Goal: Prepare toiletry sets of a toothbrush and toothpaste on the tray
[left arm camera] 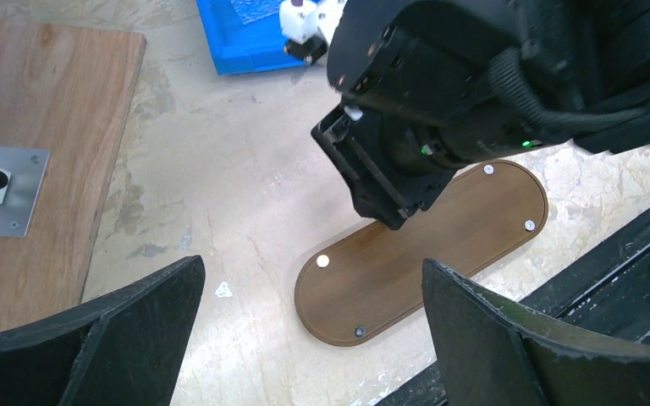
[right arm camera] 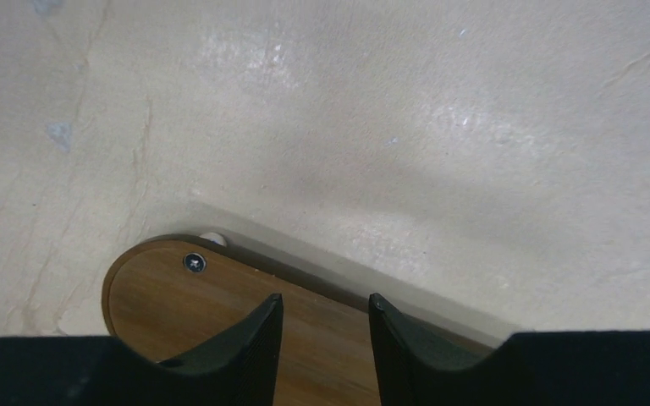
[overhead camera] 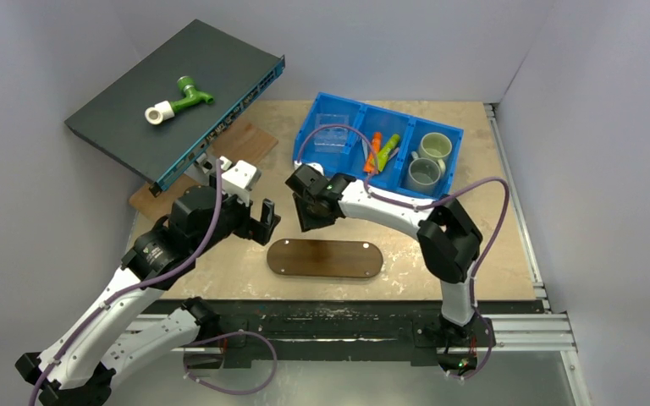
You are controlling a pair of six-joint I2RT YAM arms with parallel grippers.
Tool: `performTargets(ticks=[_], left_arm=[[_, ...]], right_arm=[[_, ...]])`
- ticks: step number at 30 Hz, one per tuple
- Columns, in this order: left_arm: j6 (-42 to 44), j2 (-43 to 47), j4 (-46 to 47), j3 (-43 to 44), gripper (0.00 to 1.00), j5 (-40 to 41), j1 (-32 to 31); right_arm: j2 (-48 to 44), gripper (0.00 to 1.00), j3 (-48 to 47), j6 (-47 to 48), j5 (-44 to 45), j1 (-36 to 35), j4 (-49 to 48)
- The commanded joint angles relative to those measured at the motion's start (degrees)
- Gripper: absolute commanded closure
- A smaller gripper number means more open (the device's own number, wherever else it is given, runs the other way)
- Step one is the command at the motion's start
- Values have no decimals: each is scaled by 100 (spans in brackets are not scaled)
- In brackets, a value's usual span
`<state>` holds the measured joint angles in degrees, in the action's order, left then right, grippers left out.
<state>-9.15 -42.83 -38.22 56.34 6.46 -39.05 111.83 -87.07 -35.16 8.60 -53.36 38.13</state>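
Tabletop (overhead camera: 491,254), 1 o'clock: orange tube (overhead camera: 375,150) looks light, squashy, I'd pinch mid-body; left gripper (overhead camera: 264,222) wide, right gripper (right arm camera: 324,300) narrow, both empty.

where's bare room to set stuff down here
The tray is bare, though the right gripper hangs above its left part. Bare table lies right of the tray, past the right arm, and between tray and blue bin. Crowded: the bin's compartments and the far-left corner.
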Motion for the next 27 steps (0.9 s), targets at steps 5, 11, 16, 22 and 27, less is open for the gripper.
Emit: performTargets(ticks=[5,11,16,22,27], left_arm=[[165,86,265,-51,0,60,-2],[189,181,282,-85,0,147,-6],[209,204,284,-92,0,161,-11],[205,227,273,-99,0,227,-2],[205,185,277,-86,0,216,-2]], right_arm=[[-752,54,-769,1,1068,37,824],[-1103,52,-967,26,1509,398,1175],[-1416,48,-971,92,1681,1055,1203],[-1498,43,-1071,219,1803,1767,1252],[-1483,39,-1106,195,1741,2285,1082]])
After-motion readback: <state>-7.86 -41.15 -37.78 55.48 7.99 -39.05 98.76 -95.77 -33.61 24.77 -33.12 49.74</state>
